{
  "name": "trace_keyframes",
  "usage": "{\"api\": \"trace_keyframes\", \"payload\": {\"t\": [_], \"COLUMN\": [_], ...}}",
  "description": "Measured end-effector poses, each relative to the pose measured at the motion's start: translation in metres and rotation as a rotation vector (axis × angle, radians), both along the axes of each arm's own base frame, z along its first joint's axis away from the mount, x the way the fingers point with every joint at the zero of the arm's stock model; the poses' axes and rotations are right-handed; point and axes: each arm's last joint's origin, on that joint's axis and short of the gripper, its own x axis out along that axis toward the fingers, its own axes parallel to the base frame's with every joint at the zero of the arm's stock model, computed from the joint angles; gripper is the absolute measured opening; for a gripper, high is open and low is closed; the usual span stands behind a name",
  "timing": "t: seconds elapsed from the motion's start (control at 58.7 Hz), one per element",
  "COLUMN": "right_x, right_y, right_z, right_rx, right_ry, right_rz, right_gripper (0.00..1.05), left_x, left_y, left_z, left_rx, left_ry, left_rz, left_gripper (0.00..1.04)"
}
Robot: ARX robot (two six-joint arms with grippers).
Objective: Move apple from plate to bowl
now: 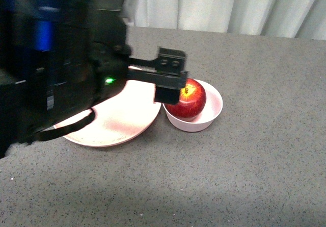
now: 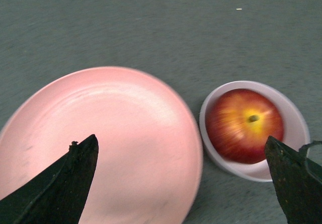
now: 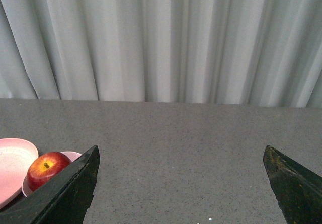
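The dark red apple (image 1: 190, 101) sits upright in the small pale pink bowl (image 1: 213, 110), stem up. The bowl stands against the right edge of the wide salmon-pink plate (image 1: 119, 120), which is bare. My left gripper (image 1: 168, 90) hangs open and empty just above the gap between plate and bowl, its body hiding the apple's left top. In the left wrist view the apple (image 2: 244, 124) lies in the bowl (image 2: 293, 119) beside the plate (image 2: 115, 133), under the open left gripper (image 2: 180, 139). My right gripper (image 3: 181, 148) is open and empty; its view shows the apple (image 3: 46, 167), bowl (image 3: 75, 156) and plate (image 3: 12, 158) far off.
Everything stands on a grey speckled table (image 1: 254, 176). A pale curtain (image 1: 229, 5) hangs behind the table's far edge. My left arm's dark bulk (image 1: 51, 58) fills the left of the front view and covers part of the plate.
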Motion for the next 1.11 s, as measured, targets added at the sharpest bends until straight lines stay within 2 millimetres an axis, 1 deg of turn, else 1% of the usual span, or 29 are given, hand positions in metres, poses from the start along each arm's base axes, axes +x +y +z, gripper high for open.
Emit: {"api": "trace_keyframes", "payload": {"t": [0.034, 0.102, 0.205, 0.29, 0.341, 0.409, 0.46, 0.494, 0.545, 0.562, 0.597, 0.682, 0.784, 0.801, 0.835, 0.869, 1.04, 1.108], "right_x": [0.000, 0.000, 0.000, 0.000, 0.000, 0.000, 0.000, 0.000, 0.000, 0.000, 0.000, 0.000, 0.000, 0.000, 0.000, 0.000, 0.000, 0.000], "right_y": [0.000, 0.000, 0.000, 0.000, 0.000, 0.000, 0.000, 0.000, 0.000, 0.000, 0.000, 0.000, 0.000, 0.000, 0.000, 0.000, 0.000, 0.000], "right_z": [0.000, 0.000, 0.000, 0.000, 0.000, 0.000, 0.000, 0.000, 0.000, 0.000, 0.000, 0.000, 0.000, 0.000, 0.000, 0.000, 0.000, 0.000], "right_rx": [0.000, 0.000, 0.000, 0.000, 0.000, 0.000, 0.000, 0.000, 0.000, 0.000, 0.000, 0.000, 0.000, 0.000, 0.000, 0.000, 0.000, 0.000], "right_ry": [0.000, 0.000, 0.000, 0.000, 0.000, 0.000, 0.000, 0.000, 0.000, 0.000, 0.000, 0.000, 0.000, 0.000, 0.000, 0.000, 0.000, 0.000], "right_rz": [0.000, 0.000, 0.000, 0.000, 0.000, 0.000, 0.000, 0.000, -0.002, -0.002, -0.002, -0.002, 0.000, 0.000, 0.000, 0.000, 0.000, 0.000], "right_gripper": [0.95, 0.95, 0.95, 0.95, 0.95, 0.95, 0.95, 0.95, 0.95, 0.95, 0.95, 0.95, 0.95, 0.95, 0.95, 0.95, 0.95, 0.95], "left_x": [-0.007, -0.036, -0.071, -0.087, -0.088, -0.093, -0.100, -0.106, -0.110, -0.110, -0.111, -0.116, -0.121, -0.121, -0.124, -0.126, -0.136, -0.142], "left_y": [0.007, 0.037, 0.071, 0.090, 0.095, 0.102, 0.108, 0.112, 0.118, 0.119, 0.122, 0.127, 0.134, 0.135, 0.137, 0.138, 0.145, 0.150], "left_z": [0.000, -0.003, -0.001, 0.006, 0.007, -0.006, -0.009, -0.006, 0.008, 0.011, 0.021, 0.027, 0.034, 0.035, 0.037, 0.039, 0.049, 0.049], "left_rx": [0.001, 0.003, 0.004, 0.049, 0.061, 0.040, 0.026, -0.001, -0.044, -0.051, -0.063, -0.063, -0.057, -0.057, -0.058, -0.060, -0.053, -0.051], "left_ry": [0.001, 0.019, 0.033, -0.011, -0.033, -0.087, -0.135, -0.200, -0.333, -0.355, -0.416, -0.440, -0.445, -0.445, -0.450, -0.456, -0.470, -0.443], "left_rz": [0.036, 0.151, 0.270, 0.389, 0.402, 0.306, 0.252, 0.229, 0.223, 0.221, 0.219, 0.218, 0.221, 0.221, 0.221, 0.223, 0.217, 0.193], "left_gripper": [0.98, 0.98, 0.98, 0.98, 0.97, 0.80, 0.73, 0.67, 0.58, 0.56, 0.49, 0.37, 0.15, 0.13, 0.06, 0.04, 0.04, 0.04]}}
